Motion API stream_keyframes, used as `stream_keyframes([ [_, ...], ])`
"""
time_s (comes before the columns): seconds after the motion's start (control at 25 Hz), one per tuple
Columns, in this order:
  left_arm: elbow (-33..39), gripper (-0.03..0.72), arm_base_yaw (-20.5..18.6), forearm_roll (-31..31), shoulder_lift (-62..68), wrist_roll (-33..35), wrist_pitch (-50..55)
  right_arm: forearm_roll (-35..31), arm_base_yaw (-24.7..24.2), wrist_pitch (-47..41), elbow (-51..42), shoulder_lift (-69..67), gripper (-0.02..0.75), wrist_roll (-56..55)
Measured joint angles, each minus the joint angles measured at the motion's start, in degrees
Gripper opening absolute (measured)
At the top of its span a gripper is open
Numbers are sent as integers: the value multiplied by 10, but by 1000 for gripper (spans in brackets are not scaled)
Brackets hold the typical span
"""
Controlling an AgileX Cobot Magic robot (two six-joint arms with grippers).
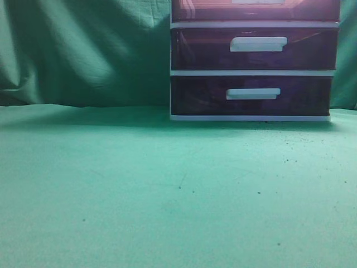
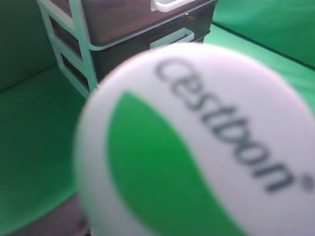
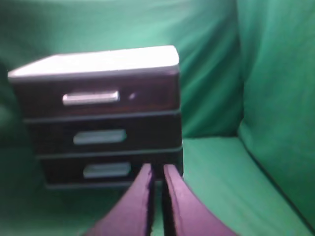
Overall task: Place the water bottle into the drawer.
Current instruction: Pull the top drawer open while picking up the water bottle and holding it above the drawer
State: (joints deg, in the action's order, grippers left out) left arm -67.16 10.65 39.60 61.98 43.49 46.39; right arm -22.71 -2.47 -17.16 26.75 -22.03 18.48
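Observation:
The water bottle point(image 2: 197, 147) fills the left wrist view: I see its white and green "cestbon" cap end-on, very close and blurred. It hides my left gripper's jaws, which seem shut on it. Neither the bottle nor a gripper shows in the exterior view. The drawer point(image 1: 256, 11), reddish-brown with a white handle, is the top one of the white-framed unit, cut off by the frame's top edge. It also shows in the right wrist view point(image 3: 93, 98), where it looks closed, and in the left wrist view point(image 2: 128, 22). My right gripper point(image 3: 157, 172) is shut and empty, raised in front of the unit.
Two darker purple drawers point(image 1: 254, 47) point(image 1: 251, 95) sit below the top one. The unit stands on a green cloth-covered table point(image 1: 167, 195). Green cloth point(image 1: 83, 50) hangs behind and to the sides.

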Motion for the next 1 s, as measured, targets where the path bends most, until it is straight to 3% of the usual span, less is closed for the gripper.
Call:
stream_keyframes([
  [0.12,0,305,0,0,11,-12,-1,3,0,-65,65,-101,50,54],
  [0.32,0,305,0,0,25,-17,-7,5,7,-69,117,-248,50,126],
  [0.52,0,305,0,0,36,-17,-27,9,76,-67,186,-340,50,450],
  [0.68,0,305,0,-5,49,-17,-32,10,127,84,197,-398,50,641],
  [0.84,0,305,0,-12,57,-17,-33,22,138,285,201,-484,50,743],
  [0.96,0,305,0,-12,58,-17,-33,82,138,379,201,-550,50,771],
  [1.0,0,305,0,-12,59,-17,-33,114,138,411,201,-570,111,764],
])
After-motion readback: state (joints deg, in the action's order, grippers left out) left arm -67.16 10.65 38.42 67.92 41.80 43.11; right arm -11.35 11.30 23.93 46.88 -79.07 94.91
